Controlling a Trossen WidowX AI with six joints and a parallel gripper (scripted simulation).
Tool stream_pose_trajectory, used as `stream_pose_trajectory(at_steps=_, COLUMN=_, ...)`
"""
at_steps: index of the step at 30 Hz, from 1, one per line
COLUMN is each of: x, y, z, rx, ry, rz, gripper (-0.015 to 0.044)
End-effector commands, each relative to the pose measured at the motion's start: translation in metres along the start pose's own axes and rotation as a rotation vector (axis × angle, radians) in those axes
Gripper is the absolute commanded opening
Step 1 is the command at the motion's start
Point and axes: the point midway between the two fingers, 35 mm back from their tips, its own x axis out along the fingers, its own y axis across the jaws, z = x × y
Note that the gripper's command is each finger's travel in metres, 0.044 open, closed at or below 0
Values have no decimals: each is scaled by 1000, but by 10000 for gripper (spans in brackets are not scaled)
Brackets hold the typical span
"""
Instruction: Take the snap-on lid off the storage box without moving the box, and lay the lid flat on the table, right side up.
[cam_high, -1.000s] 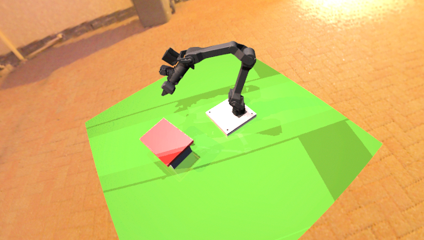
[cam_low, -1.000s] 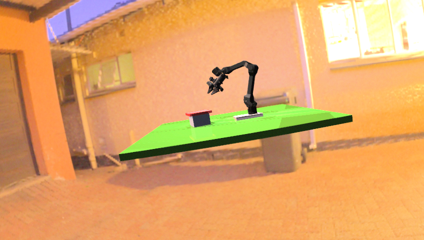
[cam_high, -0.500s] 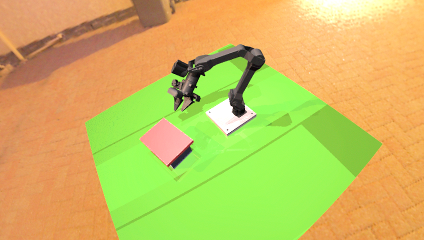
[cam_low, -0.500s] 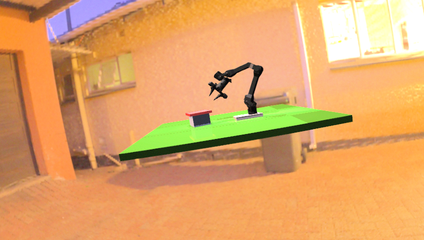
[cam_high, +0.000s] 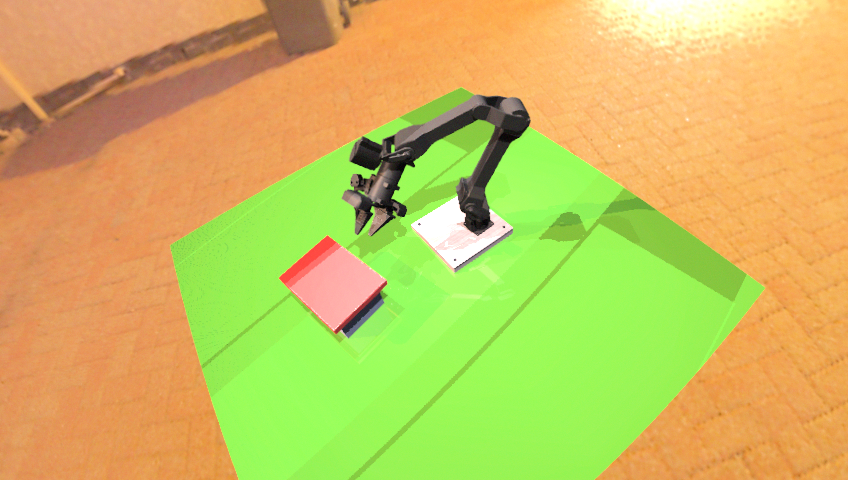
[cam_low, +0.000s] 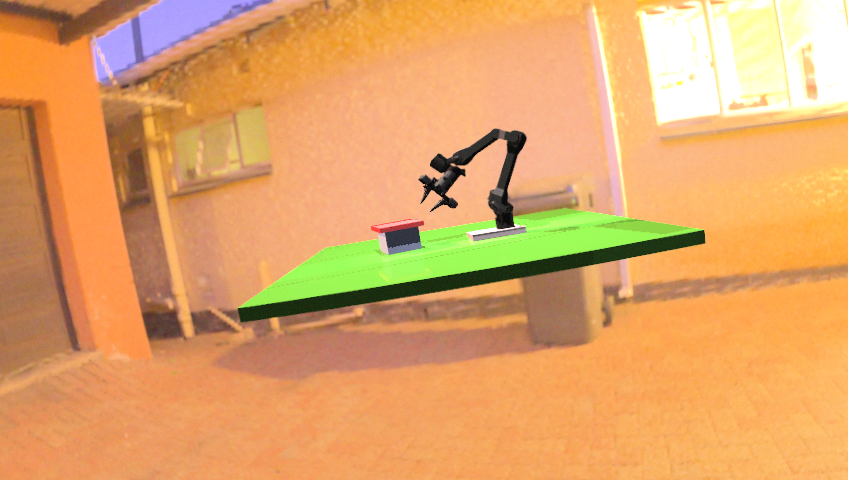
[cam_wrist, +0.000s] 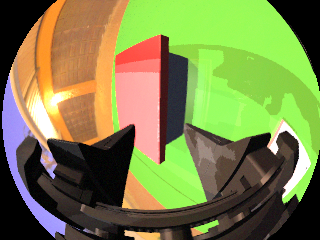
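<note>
A red lid sits flat on top of the storage box and overhangs its sides. The box is blue-grey and stands upright on the green table. My gripper is open and empty. It hangs above the table, higher than the lid and on the side of the box toward the arm's base, tilted toward the box. In the wrist view the lid and box show ahead, between and beyond the two fingertips. The inside of the box is hidden by the lid.
The arm's white base plate lies on the table to the right of the box in the top and exterior views. The table's edges drop off on all sides.
</note>
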Motion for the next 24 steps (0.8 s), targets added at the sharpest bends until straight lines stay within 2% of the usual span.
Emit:
stream_pose_trajectory(at_steps=1, x=6, y=-6, z=0, rx=-2, ry=1, rz=8, gripper=235)
stream_pose_trajectory(at_steps=24, x=39, y=-5, z=3, rx=-3, ry=2, rz=7, gripper=235)
